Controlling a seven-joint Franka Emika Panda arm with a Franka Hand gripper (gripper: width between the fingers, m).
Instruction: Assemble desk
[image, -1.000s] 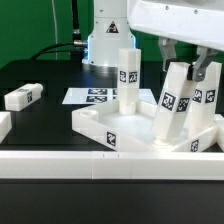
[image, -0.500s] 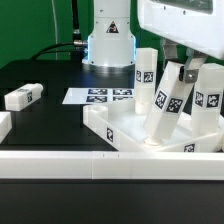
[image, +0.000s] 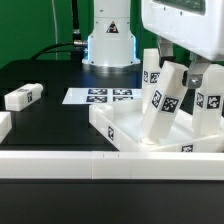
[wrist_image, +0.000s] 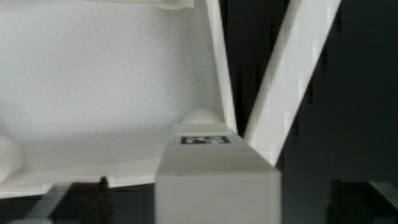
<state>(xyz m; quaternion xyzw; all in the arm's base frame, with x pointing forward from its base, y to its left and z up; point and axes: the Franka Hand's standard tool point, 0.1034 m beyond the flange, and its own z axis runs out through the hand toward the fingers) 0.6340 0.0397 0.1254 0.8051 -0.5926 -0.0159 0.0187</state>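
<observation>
White desk top has swung round on the bench in the last second. Tilted leg stands in its corner, pincer astride it; opening, leg released. Leg likely not yet seated.

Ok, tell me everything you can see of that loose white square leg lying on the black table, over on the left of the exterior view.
The loose white square plastic leg is a short, smooth block with a black-and-white tag on the face toward the camera, near one end. It lies on its side on the black table, slightly angled, at the exterior view's left. It sits apart from the white paper sheet of printed tags and the white tray-like desk top. Only the table touches it.
</observation>
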